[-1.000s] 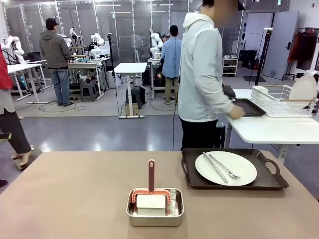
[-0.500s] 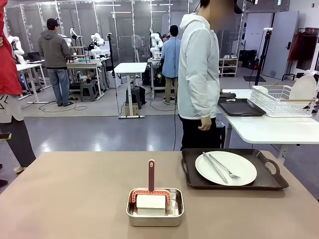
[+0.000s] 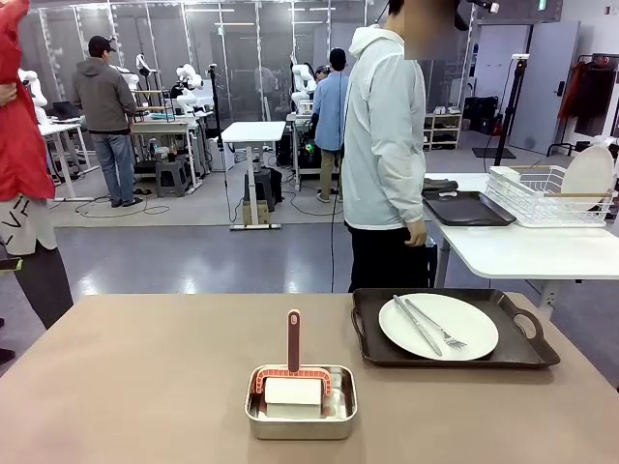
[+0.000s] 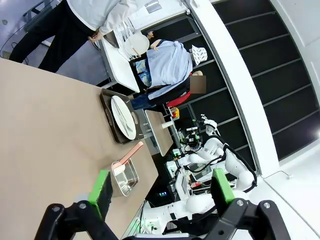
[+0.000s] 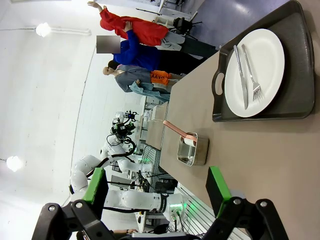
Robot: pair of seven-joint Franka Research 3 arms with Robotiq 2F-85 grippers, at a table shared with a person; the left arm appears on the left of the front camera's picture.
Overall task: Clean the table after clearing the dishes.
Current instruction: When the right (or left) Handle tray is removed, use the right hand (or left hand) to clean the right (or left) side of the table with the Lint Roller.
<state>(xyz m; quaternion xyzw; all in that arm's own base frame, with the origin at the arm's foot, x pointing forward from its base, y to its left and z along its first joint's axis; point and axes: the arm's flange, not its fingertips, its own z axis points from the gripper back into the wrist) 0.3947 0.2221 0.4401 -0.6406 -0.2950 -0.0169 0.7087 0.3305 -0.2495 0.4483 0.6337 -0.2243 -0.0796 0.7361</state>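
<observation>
On the taupe table (image 3: 145,377), at the right, lies a dark tray (image 3: 372,338) carrying a round white plate (image 3: 479,329) with a knife and fork (image 3: 418,326) across it. My left gripper (image 4: 161,190) is open and empty, held high over the table, with the tray (image 4: 106,107) and plate (image 4: 122,115) far beyond its fingers. My right gripper (image 5: 156,192) is also open and empty above the table (image 5: 260,150), and the plate (image 5: 265,65) on its tray (image 5: 218,85) lies ahead of it.
A small steel pan (image 3: 300,404) holding a red-handled scrubber (image 3: 293,343) sits at the table's front middle. A person (image 3: 387,145) stands just behind the far edge. Beyond is a white table (image 3: 522,253) with another dark tray (image 3: 469,208) and a wire rack (image 3: 546,193).
The person has pulled a hand back from the tray on the white table and now stands with that arm lowered. Someone in red has stepped in at the far left.
</observation>
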